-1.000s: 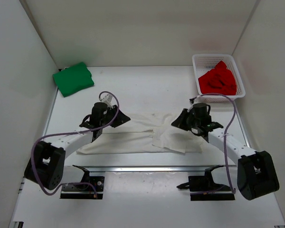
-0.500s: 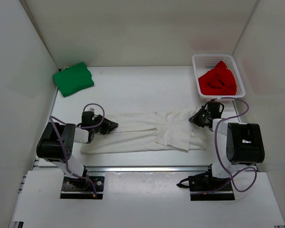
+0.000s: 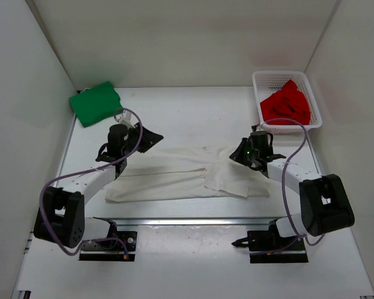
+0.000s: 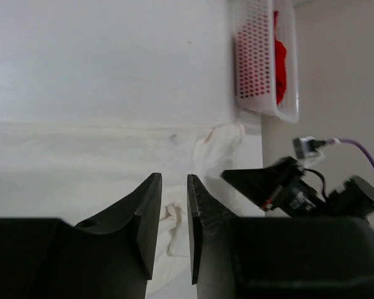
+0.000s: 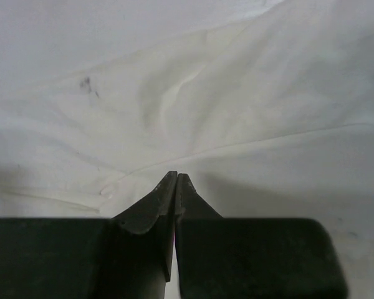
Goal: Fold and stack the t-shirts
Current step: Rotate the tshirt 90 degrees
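Top view, left to right.

green t-shirt [image 3: 96, 103]: folded, sitting at 10 o'clock on the table [image 3: 193, 115], well apart from everything else. Looks done.

left gripper [image 3: 154, 137]: hovers just off the 11 o'clock corner of the white t-shirt [image 3: 168, 177], fingers pointing to 3 o'clock. Left wrist view shows the jaws parted by a narrow slit with nothing between them. Not on cloth.

white t-shirt: centre of the table, lying as a long flat band running 9 to 3 o'clock, with a flap [image 3: 227, 180] doubled over its right part. Half folded by my read, so this is the step in hand.

right gripper [image 3: 235, 156]: low over the band's 2 o'clock edge, beside the flap. Right wrist view shows the jaws pressed fully together, tip right down at the cloth. No fabric visible between them, so I can't say it's pinching any.

red t-shirt [image 3: 287, 104]: crumpled in the basket [image 3: 257, 80] at 2 o'clock. Untouched.

How to do it well, my take:
- Widen both jaws before descending; a shut tip only pushes cloth.
- Take the two far corners level with each other. On the right, catch both layers of the flap or it peels open.
- Lift just clear and carry both toward 6 o'clock together, so the far edge lands square on the near edge.
- Release flat, cross-fold 3 to 9, then stack on green.
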Controlling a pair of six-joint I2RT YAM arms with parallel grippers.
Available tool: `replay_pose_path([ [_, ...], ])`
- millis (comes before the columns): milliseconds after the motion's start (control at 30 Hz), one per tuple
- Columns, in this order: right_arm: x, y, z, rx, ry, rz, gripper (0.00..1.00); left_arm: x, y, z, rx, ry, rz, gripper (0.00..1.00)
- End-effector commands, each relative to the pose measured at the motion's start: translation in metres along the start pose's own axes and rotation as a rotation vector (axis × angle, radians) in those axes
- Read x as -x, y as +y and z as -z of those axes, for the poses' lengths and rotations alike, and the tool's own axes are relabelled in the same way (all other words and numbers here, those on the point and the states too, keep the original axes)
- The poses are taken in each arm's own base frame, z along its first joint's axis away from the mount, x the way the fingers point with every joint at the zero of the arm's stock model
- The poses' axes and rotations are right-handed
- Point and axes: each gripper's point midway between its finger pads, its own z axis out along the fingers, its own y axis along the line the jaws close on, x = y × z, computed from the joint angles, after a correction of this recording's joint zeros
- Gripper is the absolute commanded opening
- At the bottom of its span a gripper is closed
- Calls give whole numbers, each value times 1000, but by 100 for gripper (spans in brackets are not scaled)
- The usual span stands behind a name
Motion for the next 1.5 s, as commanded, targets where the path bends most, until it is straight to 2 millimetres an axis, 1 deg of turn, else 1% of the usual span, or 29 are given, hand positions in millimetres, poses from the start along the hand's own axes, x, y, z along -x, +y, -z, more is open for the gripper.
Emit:
replay_pose_path([
  [0,-38,-4,-17,-25,110,10,0,-11,-15,10,6,50,-152,35],
  [33,-33,8,-22,8,118,23,0,-19,-14,13,5,83,-153,34],
  [67,-47,3,-32,-3,177,26,0,-25,-16,15,-8,108,-161,34],
  [133,-40,14,-59,6,217,41,0,-28,-13,24,-14,114,-166,34],
  [200,-27,21,-86,9,225,50,0,-30,-9,32,-9,116,-167,35],
  [233,-4,33,-108,27,206,48,0,-28,-12,35,-20,108,-177,35],
  [267,0,44,-118,57,225,65,0,-31,-11,39,-11,117,-185,35],
  [300,26,59,-146,78,211,70,0,-29,-8,41,18,112,-203,35],
  [367,92,115,-211,165,145,138,0,-30,-7,43,34,121,-234,35],
  [400,92,131,-216,185,213,136,0,-31,-5,44,38,129,-218,36],
  [433,145,178,-232,302,92,172,0,-36,-3,44,41,144,-206,37],
  [500,177,232,-197,536,50,130,0,-36,-1,42,55,167,-188,36],
  [567,201,244,-142,533,-40,184,0,-38,3,41,74,176,-163,37],
  [600,204,242,-132,471,-75,250,1,-40,4,41,77,177,-167,37],
  [667,222,265,-69,464,-145,349,7,-40,7,41,92,178,-194,35],
  [700,218,276,-44,459,-167,395,9,-43,9,41,104,193,-201,34],
  [767,200,272,-24,435,-164,407,22,-43,12,43,110,190,-212,31],
  [800,170,263,-24,432,-127,402,25,-43,13,46,113,186,-220,31],
  [833,157,276,-15,487,-145,389,28,-40,9,48,102,173,-234,31],
  [867,128,266,-13,498,-119,362,29,-39,13,50,117,178,-239,31],
  [900,86,241,-19,469,-45,332,30,-36,11,51,112,177,-246,31],
  [933,49,228,-26,484,-2,321,29,-35,14,54,119,181,-246,31],
  [967,36,238,-15,542,-10,329,30,-34,16,57,118,188,-241,30],
  [1033,-13,216,-18,520,99,307,31,-34,21,60,132,187,-266,30],
  [1067,-38,215,-16,527,146,331,32,-33,22,62,140,186,-276,30],
  [1133,-64,208,-21,506,202,326,34,-35,27,63,162,190,-286,31],
  [1233,-92,210,-32,518,258,325,38,-35,26,63,157,195,-281,30],
  [1367,-114,205,-57,465,286,298,41,-35,23,62,152,197,-288,31],
  [1467,-120,205,-75,436,295,270,41,-32,27,62,170,188,-291,31],
])
